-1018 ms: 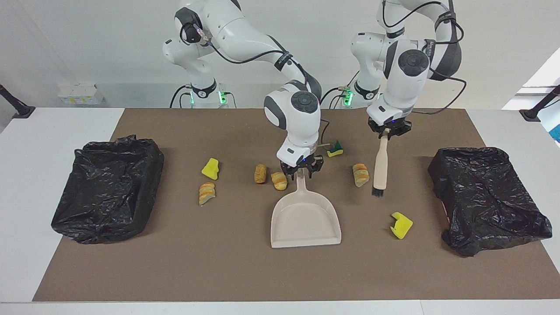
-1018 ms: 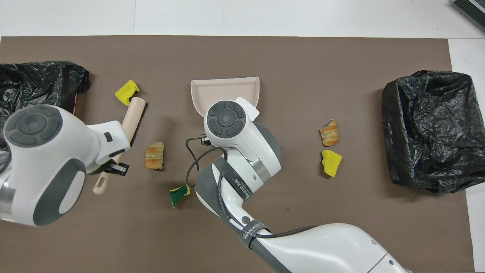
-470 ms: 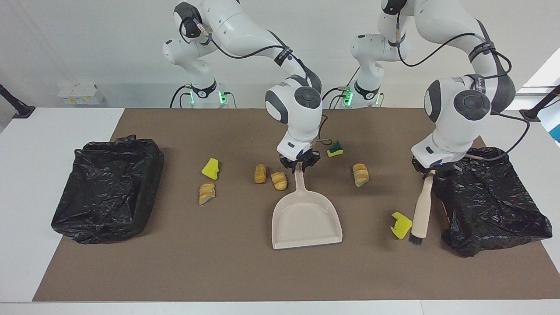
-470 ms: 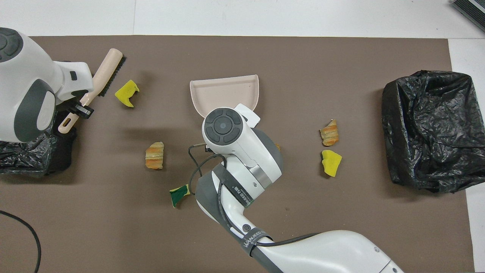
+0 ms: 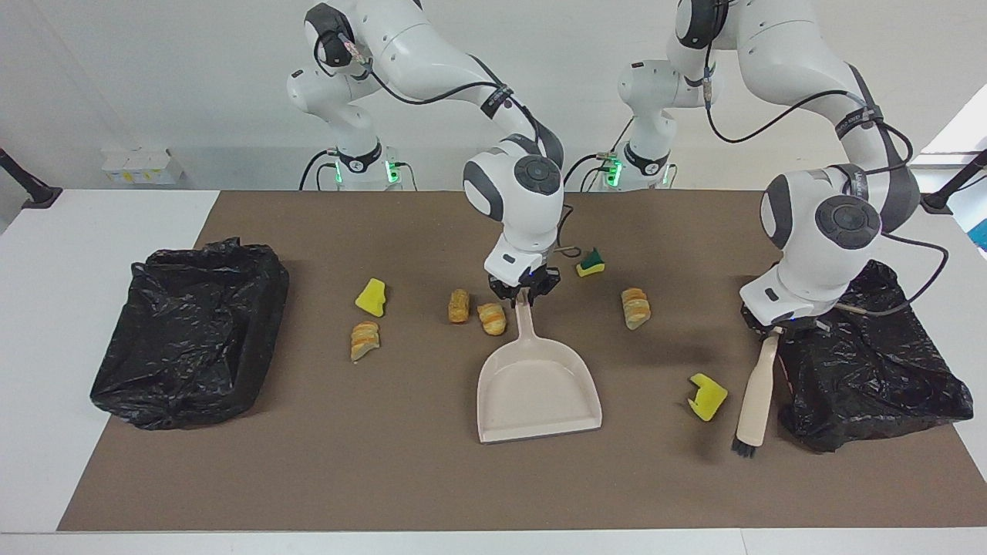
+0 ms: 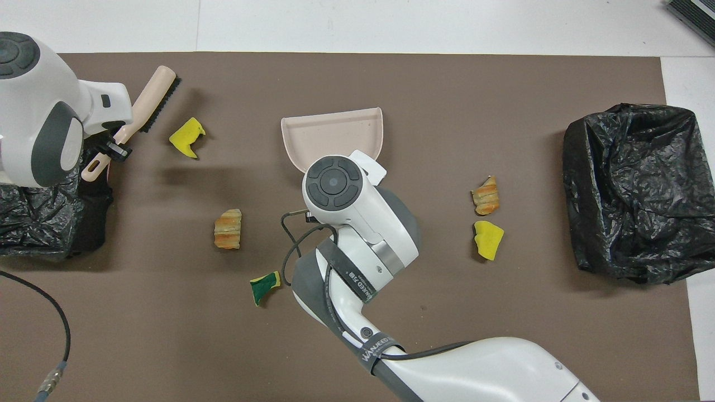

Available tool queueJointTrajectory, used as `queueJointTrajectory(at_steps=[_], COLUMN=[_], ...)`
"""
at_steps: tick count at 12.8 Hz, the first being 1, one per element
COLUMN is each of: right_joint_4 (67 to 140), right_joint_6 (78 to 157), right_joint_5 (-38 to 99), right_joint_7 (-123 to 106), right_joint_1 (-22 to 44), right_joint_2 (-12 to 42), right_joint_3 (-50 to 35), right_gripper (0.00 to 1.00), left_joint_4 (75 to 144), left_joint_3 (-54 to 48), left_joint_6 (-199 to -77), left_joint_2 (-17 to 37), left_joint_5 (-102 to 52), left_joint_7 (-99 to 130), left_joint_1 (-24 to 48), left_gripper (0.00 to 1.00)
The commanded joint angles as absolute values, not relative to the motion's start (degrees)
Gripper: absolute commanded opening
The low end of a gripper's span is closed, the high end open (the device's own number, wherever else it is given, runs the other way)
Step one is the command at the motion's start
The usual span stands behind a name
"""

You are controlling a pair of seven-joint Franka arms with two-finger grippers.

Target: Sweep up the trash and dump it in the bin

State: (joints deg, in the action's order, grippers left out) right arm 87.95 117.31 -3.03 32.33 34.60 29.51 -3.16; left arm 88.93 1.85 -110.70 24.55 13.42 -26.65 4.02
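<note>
Facing view: left gripper (image 5: pixel 773 330) apparently grips brush (image 5: pixel 754 397); right gripper (image 5: pixel 526 293) grips dustpan (image 5: pixel 537 381).

Bright, even light falls from above; soft shadows pool on the brown mat (image 5: pixel 308 478); everything looks sharp.

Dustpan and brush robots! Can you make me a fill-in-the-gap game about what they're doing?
1. The right gripper is shut on the handle of the ____.
2. The left gripper holds a brush with ____ bristles.
3. The inside of the dustpan holds ____ pieces of trash.
4. The bin at each end of the table is lined with a ____ bag.

Missing words: dustpan; black; no; black
</note>
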Motion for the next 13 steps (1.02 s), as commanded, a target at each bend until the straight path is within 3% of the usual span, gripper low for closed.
queueJointTrajectory(at_steps=[1,3,6,11,13], right_joint_4=[89.7,89.9,90.0,90.2,90.4], right_joint_6=[116.6,115.9,109.0,99.6,99.1], right_joint_5=[-3.4,-3.2,-2.6,-0.5,-0.5], right_joint_7=[29.6,17.5,-1.3,-29.6,-35.1], right_joint_1=[33.8,34.3,29.9,22.9,23.0], right_joint_2=[26.4,24.7,21.1,16.4,16.3], right_joint_3=[-3.7,-3.7,-3.7,-3.7,-3.7], right_gripper=[0.0,0.0,0.0,0.0,0.0], left_joint_4=[93.2,98.1,101.5,114.2,115.8], left_joint_3=[1.1,1.1,0.7,0.6,0.6], left_joint_6=[-110.9,-110.8,-108.2,-103.5,-103.2], left_joint_2=[22.3,19.6,17.2,5.8,4.4], left_joint_5=[14.0,14.0,13.9,9.0,7.6], left_joint_7=[-29.0,-29.2,-28.7,-18.6,-11.5], left_joint_1=[4.1,4.3,6.5,14.0,18.3], left_gripper=[0.0,0.0,0.0,0.0,0.0])
